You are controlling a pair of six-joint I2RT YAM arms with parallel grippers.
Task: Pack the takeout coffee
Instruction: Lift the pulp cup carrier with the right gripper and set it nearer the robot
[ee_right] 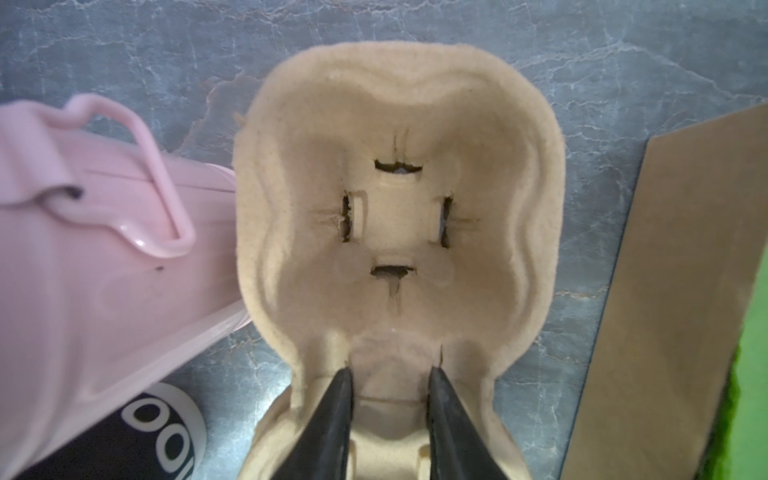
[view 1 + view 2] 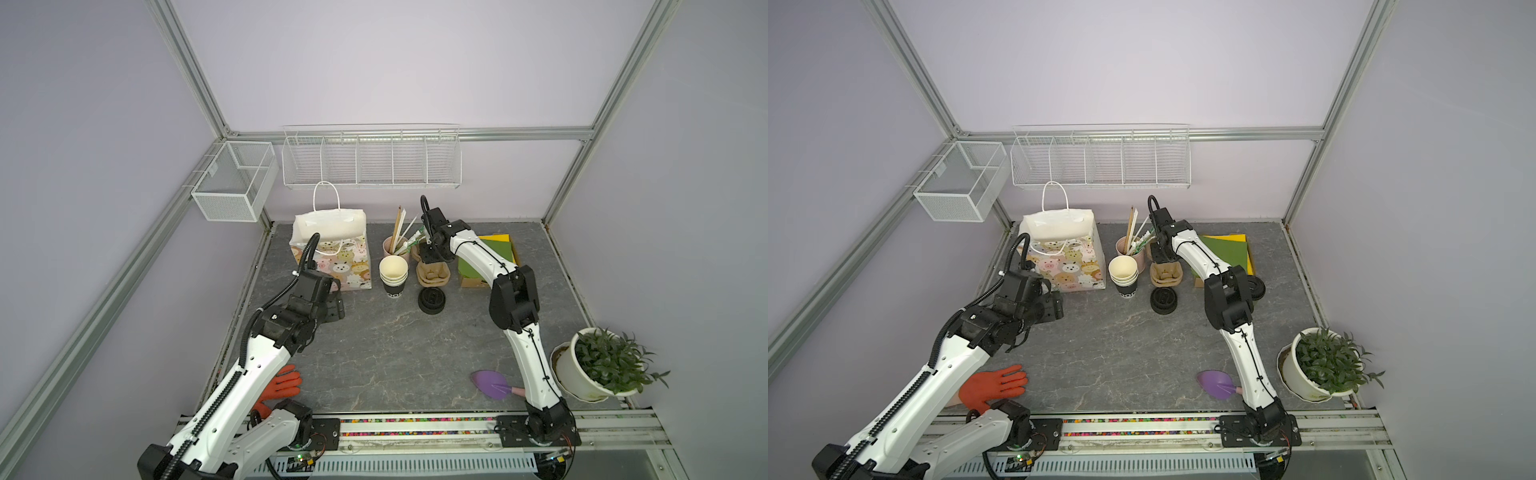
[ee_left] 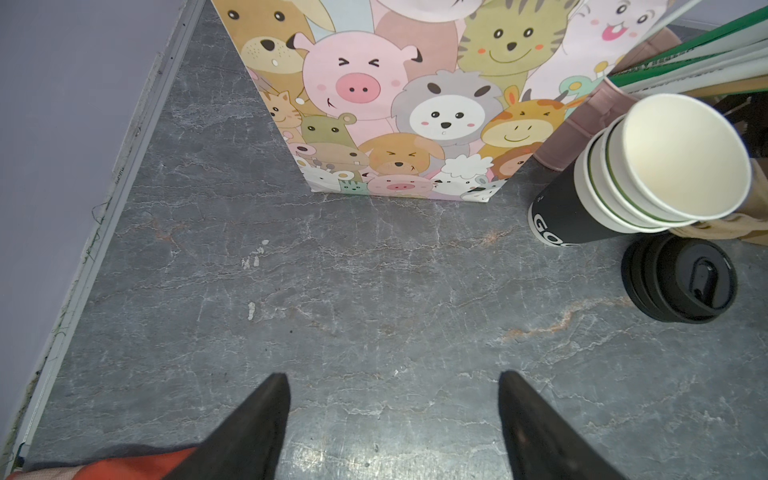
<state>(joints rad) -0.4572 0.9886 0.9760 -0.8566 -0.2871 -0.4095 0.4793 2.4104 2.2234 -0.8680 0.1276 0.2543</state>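
Note:
The takeout coffee is in view on the table. My right gripper [image 1: 390, 369] [image 2: 432, 259] reaches down at the back of the table onto a beige pulp cup carrier [image 1: 415, 104] [image 2: 434, 276]. Its black fingers press on either side of the ridge between the carrier's two wells. My left gripper [image 3: 394, 374] [image 2: 334, 305] hangs open over bare table in front of the animal-print paper bag [image 3: 374, 104] [image 2: 332, 249], with nothing between its fingers.
A stack of black-sided cups [image 2: 393, 272] and a pink cup of straws [image 2: 390, 245] stand between bag and carrier. Stacked black lids [image 2: 432, 300] lie in front. Green and yellow sheets [image 2: 494, 257] sit right of the carrier. Potted plant [image 2: 598, 365], purple trowel [image 2: 492, 384], orange glove [image 2: 284, 380] lie near the front.

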